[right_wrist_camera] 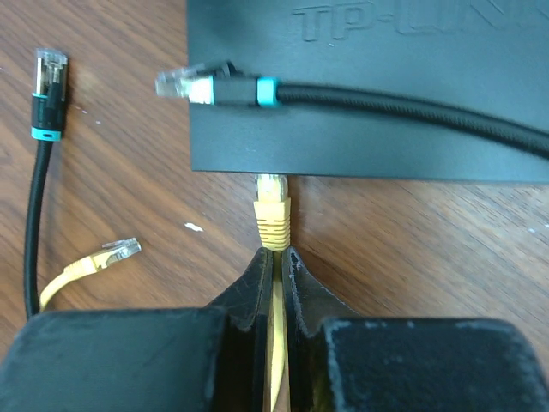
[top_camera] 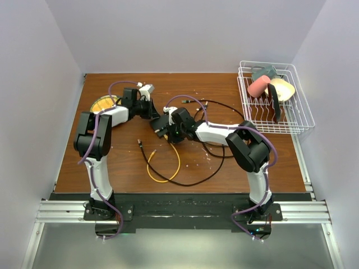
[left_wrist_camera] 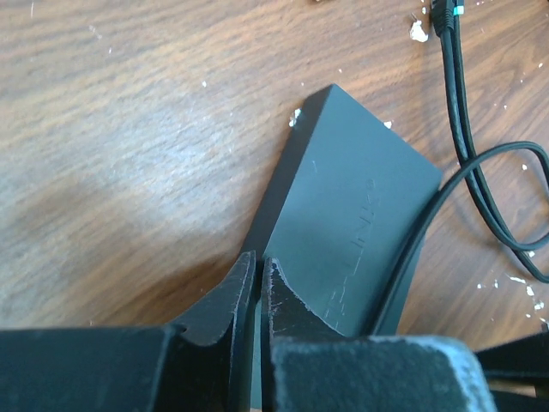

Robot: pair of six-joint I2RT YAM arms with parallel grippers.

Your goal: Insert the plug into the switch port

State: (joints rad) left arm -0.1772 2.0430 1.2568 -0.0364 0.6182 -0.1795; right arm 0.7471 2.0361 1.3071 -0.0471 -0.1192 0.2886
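Seen from above, a brown wooden desk (top_camera: 118, 168) holds a flat dark grey-black rectangular switch box (top_camera: 161, 124) near its centre, with a white wire dish rack (top_camera: 300, 124) at 2 o'clock. The right arm's fingers (right_wrist_camera: 253, 287) are clamped on a yellow cable (right_wrist_camera: 274, 352) just behind its yellow network plug (right_wrist_camera: 274, 210). In the right wrist view the plug points to 12 o'clock, its clear tip touching the box's 6 o'clock long edge. The switch port is hidden under that edge, so whether the tip is inside cannot be told. A black braided cable's teal-banded plug (right_wrist_camera: 214, 87) lies on the box top. The left arm's fingers (left_wrist_camera: 243, 287) are pressed together against the box's far side; whether they pinch it is unclear.
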